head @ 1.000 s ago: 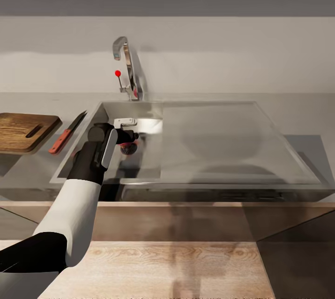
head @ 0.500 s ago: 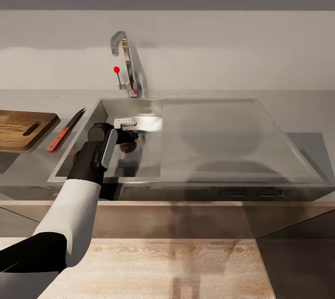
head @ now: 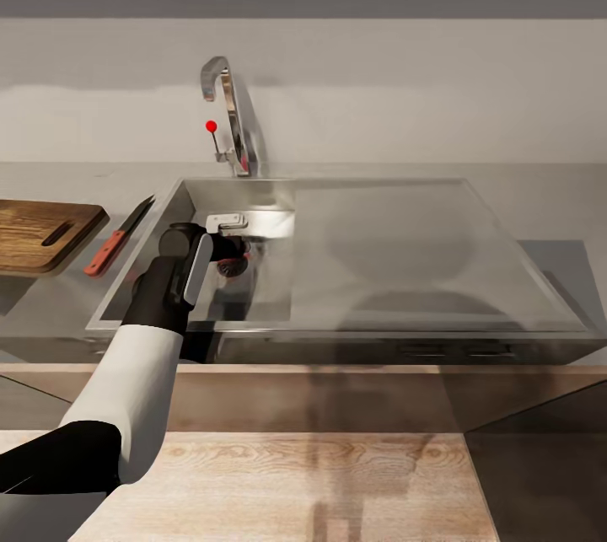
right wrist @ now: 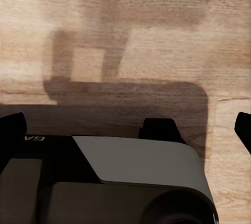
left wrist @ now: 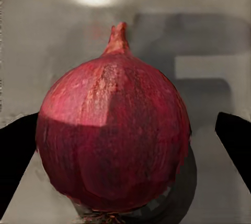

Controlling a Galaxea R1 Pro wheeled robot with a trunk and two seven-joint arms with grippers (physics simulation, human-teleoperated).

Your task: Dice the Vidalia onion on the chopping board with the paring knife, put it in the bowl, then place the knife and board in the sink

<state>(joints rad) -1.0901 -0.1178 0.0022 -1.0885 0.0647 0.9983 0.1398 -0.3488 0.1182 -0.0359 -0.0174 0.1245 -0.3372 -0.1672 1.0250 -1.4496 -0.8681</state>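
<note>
Wooden flooring lies nearest, and beyond it the grey desk point(head: 539, 188) carries the sink point(head: 379, 272), where the left hand point(head: 229, 249) reaches down with its fingers point(left wrist: 18, 156) spread wide either side of the Vidalia onion point(left wrist: 112, 135), not yet closed on it. Farther left, the paring knife point(head: 118, 236) and chopping board point(head: 38, 234) lie untouched, so I judge the task barely begun: every step from lifting the onion onward remains.

a simulated kitchen: a stainless-steel sink point(head: 253, 306) with a flat drainer fills the centre of the frame, a curved chrome tap point(head: 226, 108) rising behind it. a wooden chopping board point(head: 38, 232) and a red-handled paring knife point(head: 116, 237) lie on the grey countertop point(head: 552, 196) at centre left.
</note>
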